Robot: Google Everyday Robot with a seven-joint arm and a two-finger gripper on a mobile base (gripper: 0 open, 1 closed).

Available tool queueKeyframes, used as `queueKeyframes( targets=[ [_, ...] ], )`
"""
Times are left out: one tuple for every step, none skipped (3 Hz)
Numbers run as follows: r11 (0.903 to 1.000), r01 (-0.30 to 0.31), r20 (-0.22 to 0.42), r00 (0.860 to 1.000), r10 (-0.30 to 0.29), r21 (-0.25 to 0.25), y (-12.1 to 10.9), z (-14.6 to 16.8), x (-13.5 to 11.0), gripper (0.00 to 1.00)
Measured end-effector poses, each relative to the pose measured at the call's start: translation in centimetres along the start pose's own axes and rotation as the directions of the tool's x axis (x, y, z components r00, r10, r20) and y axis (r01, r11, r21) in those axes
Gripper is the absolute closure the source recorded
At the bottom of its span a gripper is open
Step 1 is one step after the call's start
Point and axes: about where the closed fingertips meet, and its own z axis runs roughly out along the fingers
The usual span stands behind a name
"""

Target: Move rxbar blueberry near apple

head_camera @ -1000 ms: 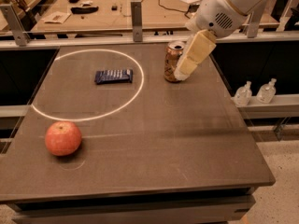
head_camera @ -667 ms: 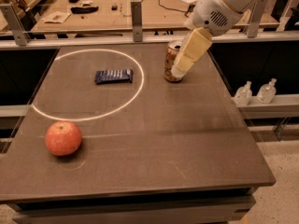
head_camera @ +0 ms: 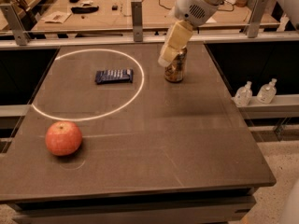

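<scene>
The rxbar blueberry is a flat dark navy bar lying inside the white circle on the far left part of the table. The apple is red-orange and sits near the table's front left. My gripper hangs from the arm at the upper right, above the table's far middle, just in front of the gold-brown can. It is to the right of the bar and well apart from it, and holds nothing I can see.
A gold-brown drink can stands upright right behind the gripper. A white circle is drawn on the dark table. Two clear bottles sit on a ledge to the right. A cluttered bench runs behind the table.
The gripper has moved left and slightly toward the bar, now overlapping the can's top. The bar, apple and can have not moved.
</scene>
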Motion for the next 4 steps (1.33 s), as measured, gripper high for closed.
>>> queueKeyframes(
  targets=[
    [0.9988, 0.035, 0.047, 0.998, -0.033, -0.036, -1.3, 1.8, -0.4, 0.00],
    [0.9932, 0.042, 0.088, 0.996, -0.033, -0.109, -1.4, 4.8, -0.4, 0.00],
    [0.9824, 0.043, 0.086, 0.996, -0.028, -0.182, -1.3, 7.6, -0.9, 0.00],
    [0.9700, 0.047, 0.040, 0.998, -0.039, -0.238, -0.8, 9.8, -1.4, 0.00]
  ],
)
